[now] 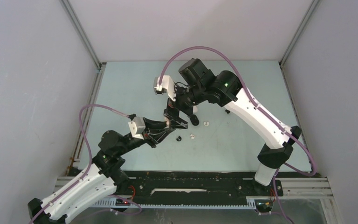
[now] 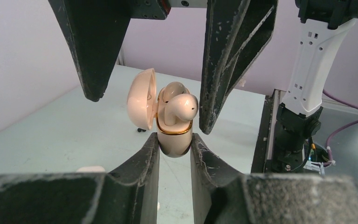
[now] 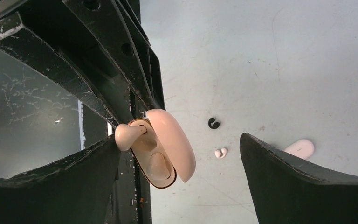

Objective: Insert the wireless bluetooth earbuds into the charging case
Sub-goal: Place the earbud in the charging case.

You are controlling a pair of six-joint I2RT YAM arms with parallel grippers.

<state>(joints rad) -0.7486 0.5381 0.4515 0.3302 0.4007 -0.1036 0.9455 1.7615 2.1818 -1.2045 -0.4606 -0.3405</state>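
Standing here, I see a pale blue-green worktop (image 1: 130, 84) boxed in by plain matte walls. A back wall (image 1: 186, 28) stands behind its far edge, and a left wall (image 1: 28, 93) and a right wall (image 1: 340, 93) run along its sides, all greyish white with a faint lilac cast. Silver metal posts (image 1: 81, 32) rise from both far corners of the worktop. A black rail (image 1: 196, 179) runs along its near edge. The worktop's surface shows scuffs and fine scratches. The light is soft and even, and the shadows are faint.
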